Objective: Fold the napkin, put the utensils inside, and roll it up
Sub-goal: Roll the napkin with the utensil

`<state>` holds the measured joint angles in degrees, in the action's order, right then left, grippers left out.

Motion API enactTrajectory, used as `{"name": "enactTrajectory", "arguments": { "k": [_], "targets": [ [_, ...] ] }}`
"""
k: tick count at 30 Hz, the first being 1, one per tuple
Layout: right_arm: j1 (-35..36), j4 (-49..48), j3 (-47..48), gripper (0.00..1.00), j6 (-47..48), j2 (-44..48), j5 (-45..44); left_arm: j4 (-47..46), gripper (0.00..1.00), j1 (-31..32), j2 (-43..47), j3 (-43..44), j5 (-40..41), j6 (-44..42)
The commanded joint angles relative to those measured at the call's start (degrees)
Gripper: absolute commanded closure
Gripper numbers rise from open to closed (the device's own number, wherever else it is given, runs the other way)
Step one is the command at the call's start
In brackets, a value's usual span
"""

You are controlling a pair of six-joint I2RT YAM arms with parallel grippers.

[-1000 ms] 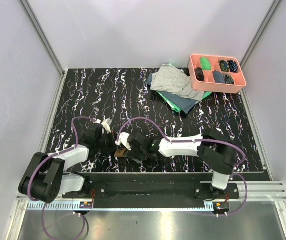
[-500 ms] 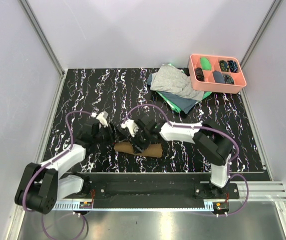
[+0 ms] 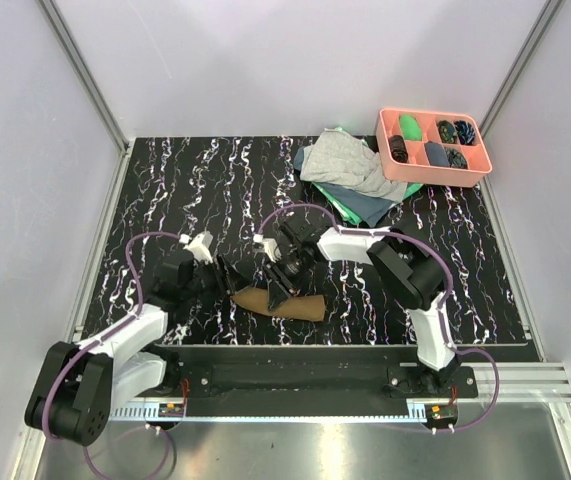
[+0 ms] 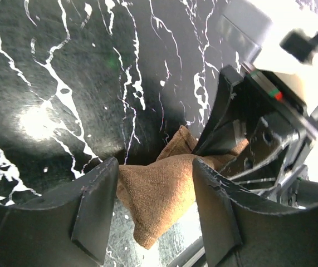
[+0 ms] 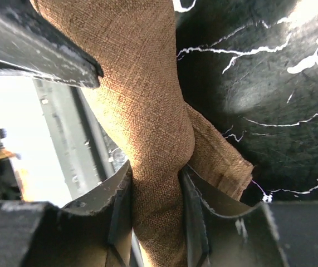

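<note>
The brown napkin (image 3: 300, 306) lies rolled into a short bundle on the black marbled table, near the front edge. My right gripper (image 3: 278, 288) comes down on the roll's left part. In the right wrist view it (image 5: 156, 178) is shut on the napkin (image 5: 142, 100), pinching the roll between both fingers. My left gripper (image 3: 233, 281) reaches in from the left and stands open. The napkin's pointed end (image 4: 159, 194) lies between its fingers (image 4: 94, 211). No utensils are in view.
A pink divided tray (image 3: 433, 176) with small dark and green items sits at the back right. Beside it lie a crumpled grey cloth (image 3: 345, 165) and a green cloth (image 3: 350, 208). The table's front rail (image 3: 295, 372) runs just below the roll.
The left gripper has opened and risen a little. The right gripper has closed on the roll. The napkin still shows as a roll of about the same length, near the front edge.
</note>
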<state>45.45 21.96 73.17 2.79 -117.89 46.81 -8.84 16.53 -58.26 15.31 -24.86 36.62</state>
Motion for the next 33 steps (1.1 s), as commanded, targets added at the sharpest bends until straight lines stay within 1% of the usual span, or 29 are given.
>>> {"name": "enactTrajectory", "arguments": {
  "k": [1,4,8,9,10,12,13,15,16,19,21,22,23,27,28,30,31,33],
  "targets": [
    [-2.03,5.03,1.10,0.61,-0.50,-4.81,5.74,-8.73,0.45,-0.10,-2.03,-1.42,-4.67,1.08],
    [-3.35,5.46,2.06,0.61,-0.94,-6.74,8.99,-11.02,0.46,0.16,-3.52,-2.04,-6.16,1.70],
    [-4.32,5.82,3.21,0.62,-1.20,-8.76,11.20,-12.43,0.49,0.60,-6.42,-2.04,-7.22,1.87],
    [-4.49,5.91,3.73,0.62,-1.20,-9.55,11.38,-13.39,0.51,0.69,-7.12,-2.13,-7.91,2.05],
    [-4.67,5.99,4.00,0.63,-1.20,-9.90,11.99,-14.00,0.56,0.78,-8.52,-2.13,-8.09,2.31],
    [-5.11,6.17,4.61,0.63,-1.21,-10.52,12.43,-14.27,0.61,0.78,-9.76,-1.78,-8.19,2.32],
    [-5.11,6.34,4.70,0.63,-1.20,-10.44,12.78,-14.01,0.69,0.78,-10.72,-1.51,-8.01,2.05],
    [-5.37,6.43,4.97,0.62,-1.29,-9.91,12.78,-12.43,0.79,0.78,-11.43,-0.55,-7.05,2.05],
    [-5.46,6.43,5.06,0.62,-1.38,-9.56,12.61,-12.17,0.88,0.78,-11.87,-0.20,-6.69,2.05],
    [-5.99,6.61,5.06,0.52,-1.91,-7.80,11.47,-10.24,0.99,0.78,-12.93,1.21,-5.46,1.79],
    [-6.25,6.61,4.97,0.49,-2.17,-5.35,10.07,-7.43,1.00,0.78,-13.37,2.61,-4.33,1.35],
    [-6.17,6.52,4.88,0.48,-2.17,-4.29,7.62,-6.55,1.00,0.78,-14.07,3.14,-4.14,0.65],
    [-6.16,6.43,4.79,0.40,-2.17,-2.02,6.29,-4.97,1.00,0.69,-14.51,4.10,-3.88,0.38],
    [-6.16,5.12,2.87,0.28,-0.94,5.11,-1.70,-3.11,1.00,0.52,-16.71,5.87,-3.44,-0.06],
    [-5.90,4.51,2.16,0.26,-0.59,6.51,-5.20,-3.02,1.00,0.43,-17.49,6.13,-3.53,0.03],
    [-5.29,1.52,-0.81,0.21,0.55,11.00,-8.56,-2.50,1.00,0.25,-18.38,7.01,-3.88,0.12],
    [-4.24,0.12,-2.14,0.19,0.81,12.75,-12.49,-2.32,1.00,0.08,-19.16,7.36,-3.96,0.03],
    [-2.05,-3.66,-5.91,0.16,2.57,16.97,-17.60,-1.53,1.00,-0.01,-20.13,8.42,-4.23,-0.15]
  ]
}}
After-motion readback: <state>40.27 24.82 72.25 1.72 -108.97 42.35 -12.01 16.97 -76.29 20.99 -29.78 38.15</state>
